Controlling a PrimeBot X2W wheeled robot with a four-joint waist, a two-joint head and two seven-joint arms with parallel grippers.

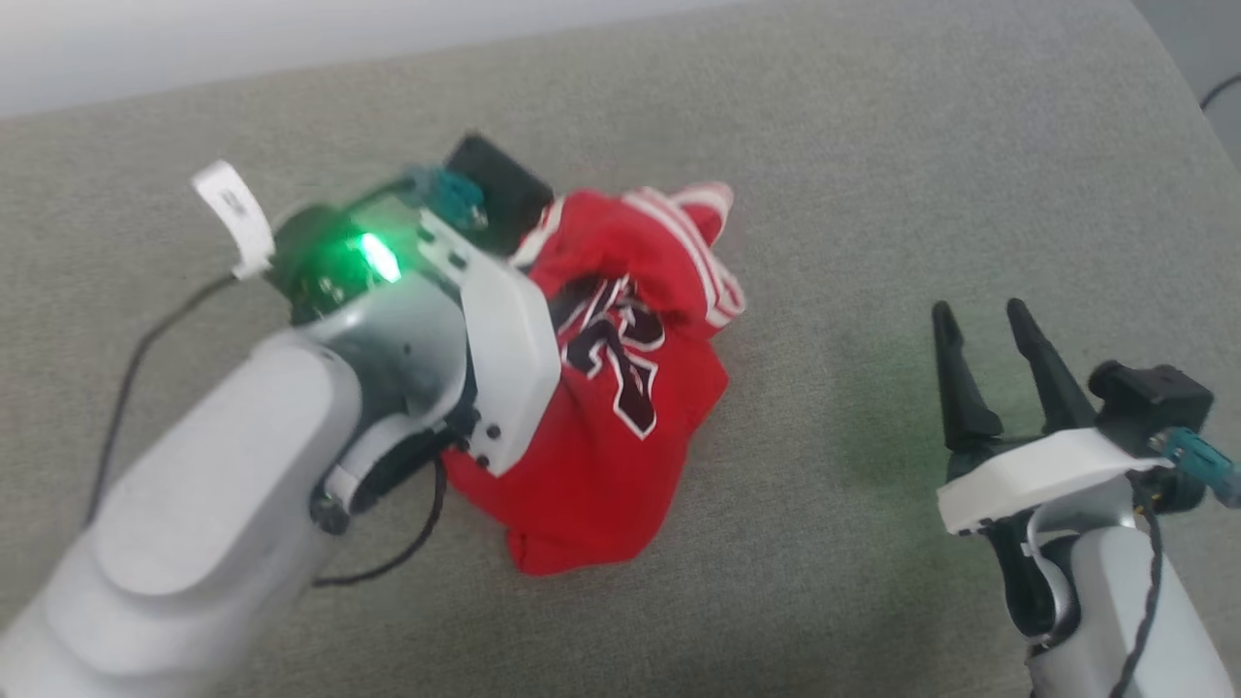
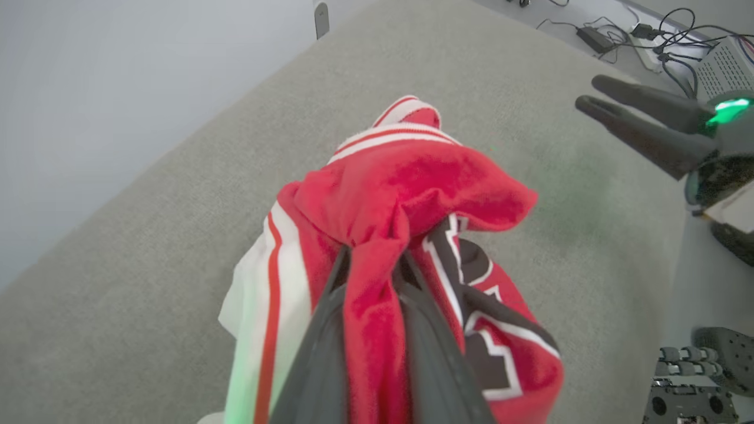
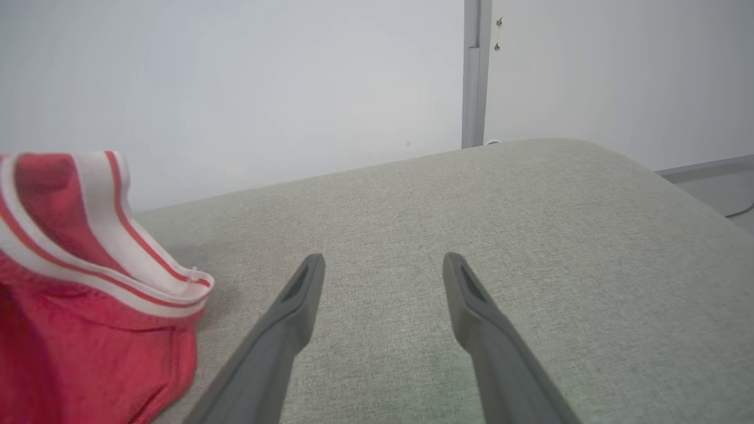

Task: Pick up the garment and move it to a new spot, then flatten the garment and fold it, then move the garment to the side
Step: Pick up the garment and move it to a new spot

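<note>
You're looking at a red shirt (image 1: 601, 465) with dark lettering (image 1: 620, 359) outlined in white and red-and-white striped trim (image 1: 703, 257). Under the shirt, the cushion (image 1: 853, 155) is a flecked grey-beige weave. Left of the shirt, the pale grey arm (image 1: 242, 465) glows green at its wrist; the right gripper (image 1: 979, 312) is black-fingered.

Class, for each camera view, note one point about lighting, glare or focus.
Head view: the left arm's green light glares white, and its forearm is soft. Left wrist view: the left gripper blurs toward the bottom edge, and a green cast tints the garment there. Right wrist view: even light, a faint shadow beside the garment.
</note>
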